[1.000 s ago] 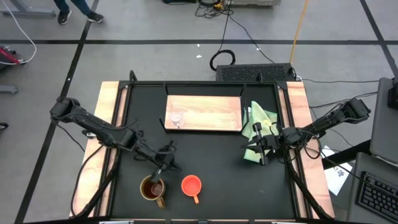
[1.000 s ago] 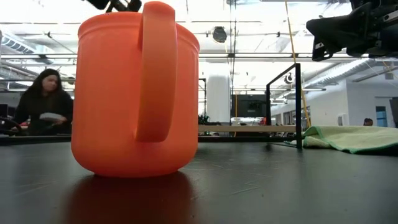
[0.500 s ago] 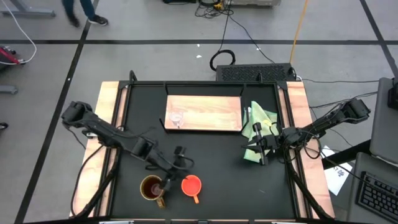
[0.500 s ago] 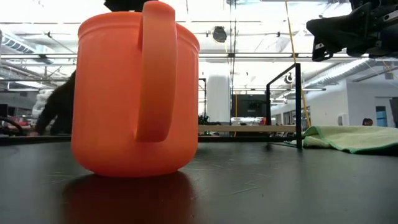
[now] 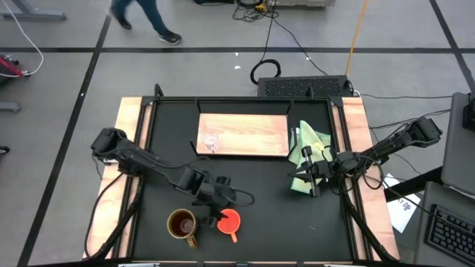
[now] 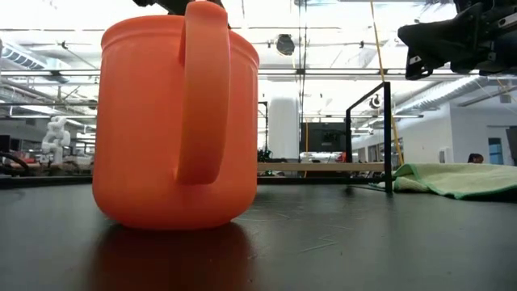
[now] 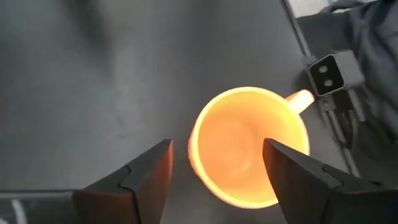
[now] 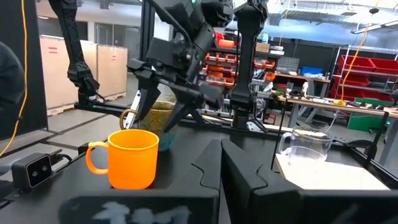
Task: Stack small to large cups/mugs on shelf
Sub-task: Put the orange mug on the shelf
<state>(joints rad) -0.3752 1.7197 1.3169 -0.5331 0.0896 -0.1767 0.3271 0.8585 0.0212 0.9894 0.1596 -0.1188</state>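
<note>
Black desk [image 5: 252, 222]: orange cup [image 5: 228, 221] upright near the front edge, brown mug [image 5: 182, 224] just beside it. Left claw [image 7: 214, 171] spread, poised directly over the orange cup's rim. Right claw [image 8: 221, 163] pressed together, near the desk's right edge.

- Crumpled pale green cloth [image 5: 309, 157] at the right side of the black table [image 5: 252, 200], also low at the right in the low view [image 6: 460, 179].
- Person's legs [image 5: 145, 16] walking the grey floor beyond the table.
- Black coiled cable [image 5: 265, 70] on that floor.
- Small grey two-lens camera box [image 7: 329, 73] at the table edge.
</note>
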